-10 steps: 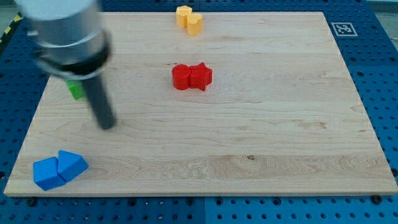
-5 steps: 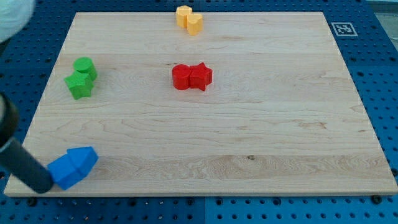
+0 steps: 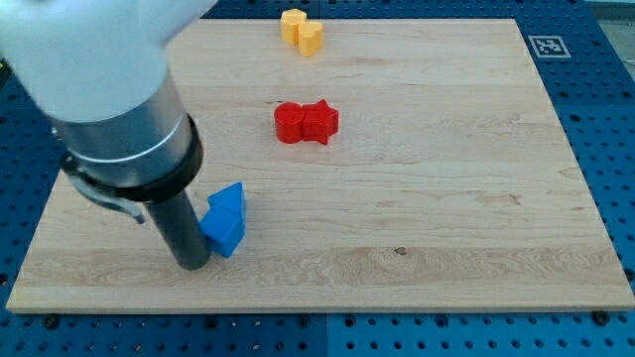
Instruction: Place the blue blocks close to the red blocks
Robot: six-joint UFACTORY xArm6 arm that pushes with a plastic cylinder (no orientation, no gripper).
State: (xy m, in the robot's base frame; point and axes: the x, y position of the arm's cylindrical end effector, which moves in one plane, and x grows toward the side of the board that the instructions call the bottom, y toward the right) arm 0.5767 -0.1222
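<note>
Two blue blocks (image 3: 226,219) sit pressed together at the lower left of the wooden board (image 3: 446,218); one looks like a triangle, the other an angular chunk. My tip (image 3: 192,264) touches their left side, at the view's lower left. Two red blocks sit together near the board's middle top: a red cylinder (image 3: 289,123) and a red star (image 3: 320,122). The blue pair lies below and left of the red pair, well apart from it.
Two yellow blocks (image 3: 302,30) sit at the board's top edge. The arm's large grey and white body (image 3: 109,89) covers the board's upper left and hides the green blocks. A marker tag (image 3: 548,45) lies off the board's top right corner.
My tip has swept from the board's bottom left corner toward the right and up. The blue blocks have slid with it, closer to the red blocks. The arm now hides the green blocks.
</note>
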